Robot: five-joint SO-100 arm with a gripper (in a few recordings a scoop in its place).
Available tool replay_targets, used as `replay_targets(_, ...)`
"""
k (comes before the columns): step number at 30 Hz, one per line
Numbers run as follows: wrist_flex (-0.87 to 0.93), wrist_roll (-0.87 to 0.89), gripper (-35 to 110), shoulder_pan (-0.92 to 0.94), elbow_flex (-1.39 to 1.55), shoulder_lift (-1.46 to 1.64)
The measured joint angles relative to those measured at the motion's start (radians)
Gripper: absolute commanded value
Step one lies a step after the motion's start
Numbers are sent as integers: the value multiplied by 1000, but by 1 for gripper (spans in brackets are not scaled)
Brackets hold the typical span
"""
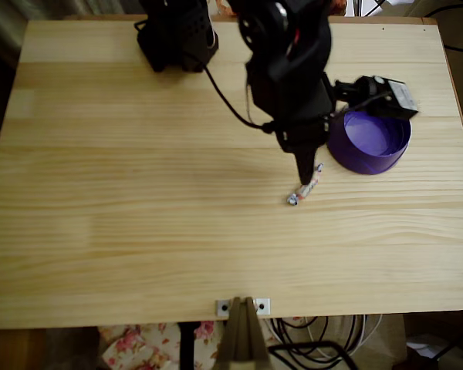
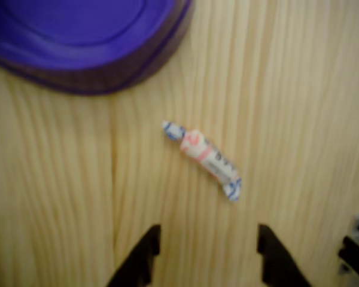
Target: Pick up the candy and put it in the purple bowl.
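Candy (image 2: 202,156) lies flat on the wooden table (image 1: 139,231), just ahead of the gripper (image 2: 206,254) in the wrist view and slanted across the gap between its spread fingers. Nothing is gripped; the jaws stand released, hovering low over the sweet without touching it. Beyond the candy, farther from the fingertips, sits the purple bowl (image 2: 90,42), with nothing in it. By my reckoning the task has barely begun: grasp, lift, carry and drop all remain.
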Motion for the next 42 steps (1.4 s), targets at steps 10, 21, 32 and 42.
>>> replay_targets(10, 110, 20, 40, 0, -236, -225)
replay_targets(21, 175, -78, 32, 14, -301, -298)
replay_targets(32, 178, -112, 35, -8, -337, -411)
replay_targets(42, 232, -166, 35, 0, -500, -545)
